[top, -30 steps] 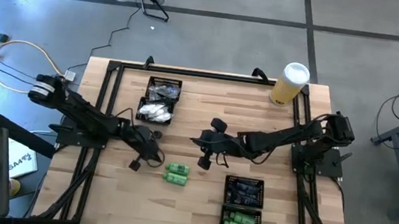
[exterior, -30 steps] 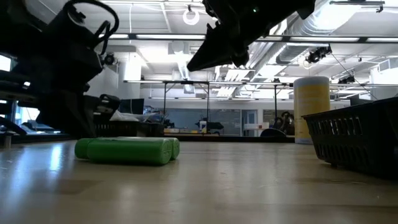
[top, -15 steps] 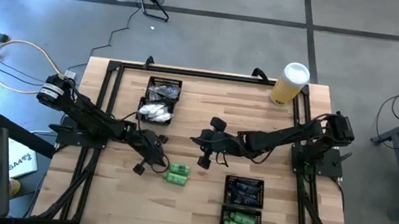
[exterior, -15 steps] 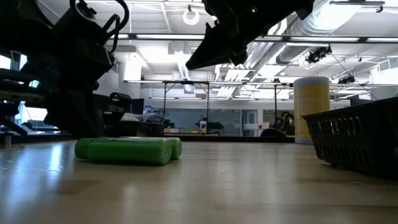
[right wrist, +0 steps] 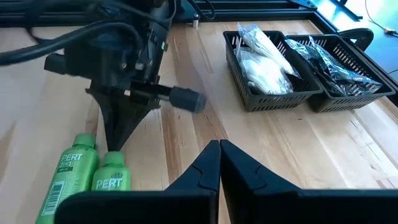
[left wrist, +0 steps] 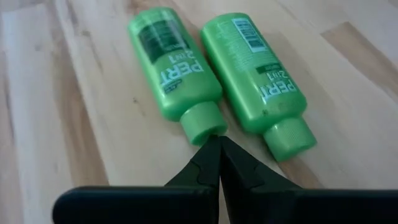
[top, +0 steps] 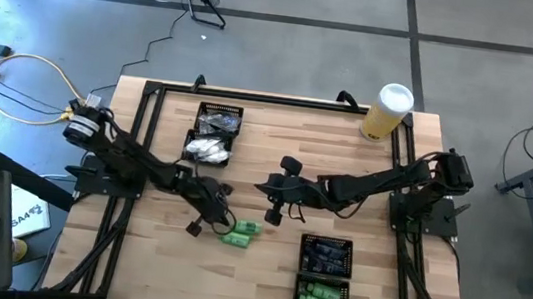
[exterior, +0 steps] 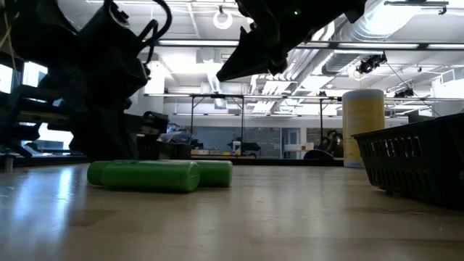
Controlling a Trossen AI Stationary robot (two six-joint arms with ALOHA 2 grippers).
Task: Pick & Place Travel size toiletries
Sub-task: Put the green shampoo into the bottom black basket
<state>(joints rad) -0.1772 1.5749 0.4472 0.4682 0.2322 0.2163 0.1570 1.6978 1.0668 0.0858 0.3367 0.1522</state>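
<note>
Two bright green little bottles (left wrist: 249,68) lie side by side on their sides on the wooden table (top: 276,151), near its middle; they also show in the high view (top: 239,232). My left gripper (left wrist: 217,142) is shut, with its tips down at the cap end of one bottle. My right gripper (right wrist: 219,149) is shut and empty. It hangs above the table to the right of the bottles, and also shows in the high view (top: 274,214). My left gripper touches the cap (left wrist: 200,122) of one green bottle with the tips of its shut fingers. The fingers come from above, slanting down, and also show in the right wrist view (right wrist: 115,140). The bottle lies flat on the table, slanted a little against its neighbour (top: 233,237).
A black mesh tray (top: 214,134) with white packets and dark items stands at the far left-centre. A second mesh tray (top: 323,277) with green bottles and dark items stands at the near right. A tall yellow cylinder with a white lid (top: 388,111) stands at the far right corner.
My left gripper has moved toward the table's right and near edges, up to the two bottles. The farther bottle has slid toward the right and turned a little. The nearer bottle has stayed where it was.
</note>
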